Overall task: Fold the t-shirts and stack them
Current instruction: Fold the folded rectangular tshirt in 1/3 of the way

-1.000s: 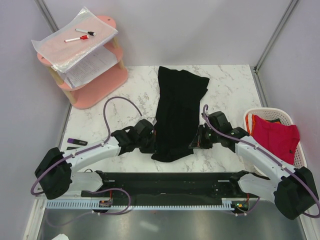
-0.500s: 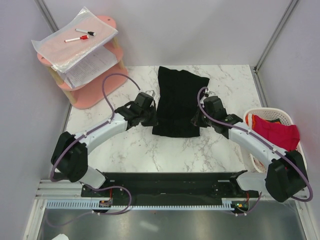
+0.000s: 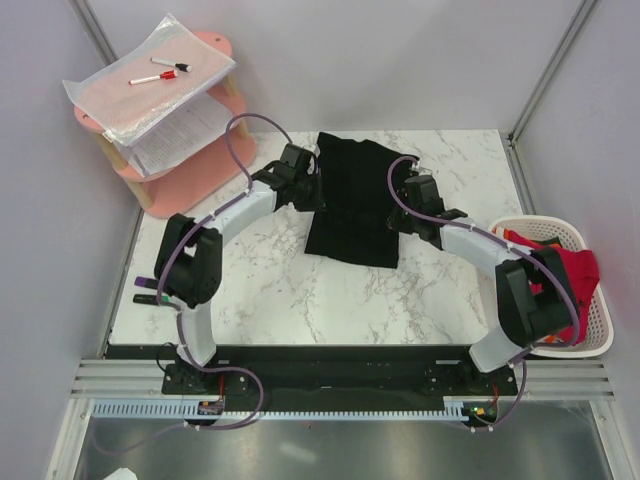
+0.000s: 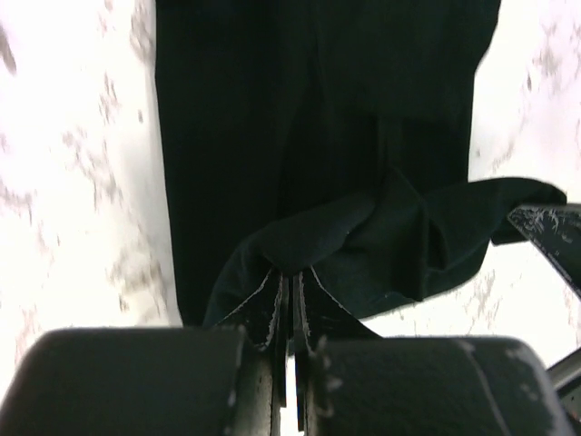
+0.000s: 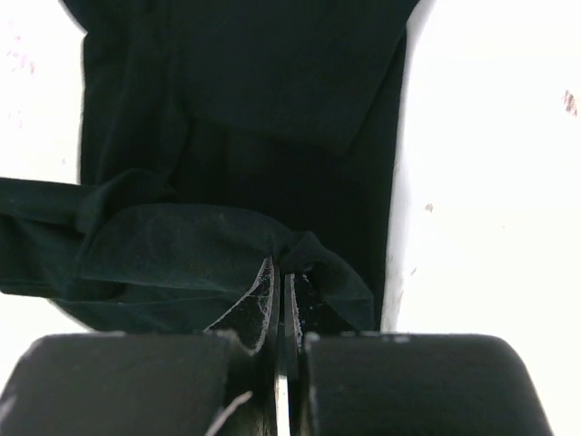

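Observation:
The black t-shirt point(image 3: 356, 200) lies folded into a narrow strip at the middle back of the marble table point(image 3: 280, 290), its near end doubled over toward the far end. My left gripper point(image 3: 313, 189) is shut on the shirt's left edge; in the left wrist view the black cloth point(image 4: 309, 241) bunches at the closed fingertips point(image 4: 292, 277). My right gripper point(image 3: 398, 205) is shut on the right edge; in the right wrist view the cloth point(image 5: 200, 241) bunches at its closed tips point(image 5: 281, 272). Red and orange t-shirts point(image 3: 555, 268) lie in the white basket point(image 3: 592, 325) at the right.
A pink three-tier shelf point(image 3: 195, 165) with papers and markers stands at the back left. A small dark and purple object point(image 3: 148, 288) lies at the table's left edge. Grey walls close the back and both sides.
Both grippers have carried the shirt's near end away from the arm bases toward the back of the table, doubling the strip over itself. The shirt's visible length has shortened.

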